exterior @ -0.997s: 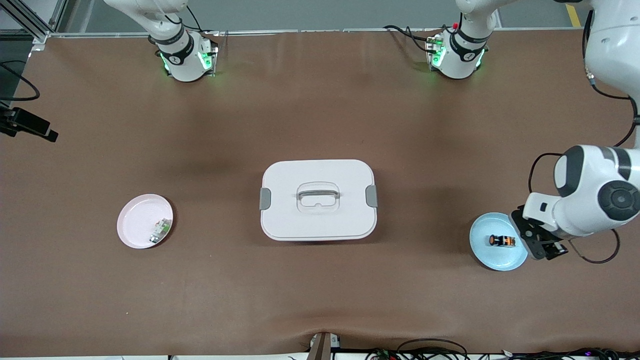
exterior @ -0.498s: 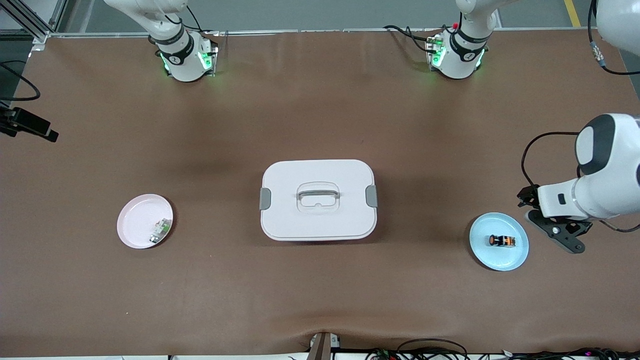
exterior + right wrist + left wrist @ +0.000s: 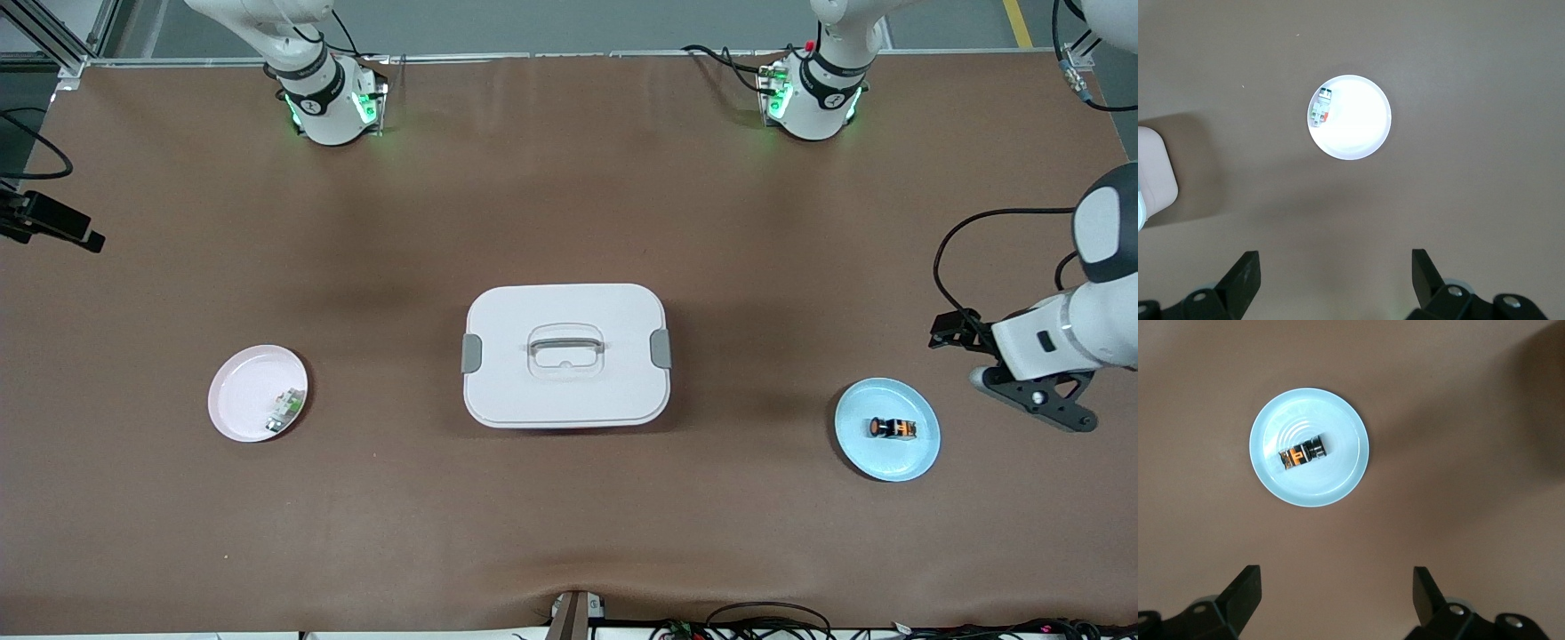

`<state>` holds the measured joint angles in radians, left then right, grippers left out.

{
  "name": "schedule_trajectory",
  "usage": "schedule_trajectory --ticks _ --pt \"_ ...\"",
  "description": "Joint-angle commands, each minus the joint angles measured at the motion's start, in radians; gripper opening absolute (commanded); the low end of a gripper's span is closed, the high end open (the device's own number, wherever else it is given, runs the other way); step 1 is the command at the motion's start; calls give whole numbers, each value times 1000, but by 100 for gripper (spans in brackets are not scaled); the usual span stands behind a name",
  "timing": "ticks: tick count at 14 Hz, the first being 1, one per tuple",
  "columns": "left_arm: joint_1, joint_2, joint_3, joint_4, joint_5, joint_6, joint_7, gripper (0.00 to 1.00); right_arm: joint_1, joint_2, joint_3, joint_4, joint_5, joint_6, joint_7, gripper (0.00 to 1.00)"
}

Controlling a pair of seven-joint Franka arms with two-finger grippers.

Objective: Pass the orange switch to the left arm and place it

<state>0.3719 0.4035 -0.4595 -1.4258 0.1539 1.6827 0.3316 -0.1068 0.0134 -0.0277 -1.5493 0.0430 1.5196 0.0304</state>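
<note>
Withdrawn from over the round pale-blue plate [image 3: 916,458], the left gripper [image 3: 1336,600] hangs above bare table, jaws wide, empty. Large white lidded plastic box [image 3: 565,354] sits mid-table. Right gripper [image 3: 1335,280], wide open and empty, waits high over bare table, off the pink plate [image 3: 1365,133]. Tiny black orange-capped switch [image 3: 892,428] lies on the blue plate; a low crossing risks striking the box.

Even overhead light; soft shadows ring the box [image 3: 565,355]; the pink plate [image 3: 1349,117] glares white in the right wrist view.
</note>
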Motion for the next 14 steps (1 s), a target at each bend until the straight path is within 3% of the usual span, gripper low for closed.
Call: schedule_trajectory --ticks 1,10,14 --pt "-7 -74 -13 1 -22 -57 -188 100 -7 14 9 29 -12 -18 2 100" --pt "-11 -170 -113 -2 -19 -173 -571 100 -7 14 9 29 -12 -16 2 100" --pt "-2 -198 -111 5 -7 -176 -553 100 -5 14 9 29 -12 -18 2 100"
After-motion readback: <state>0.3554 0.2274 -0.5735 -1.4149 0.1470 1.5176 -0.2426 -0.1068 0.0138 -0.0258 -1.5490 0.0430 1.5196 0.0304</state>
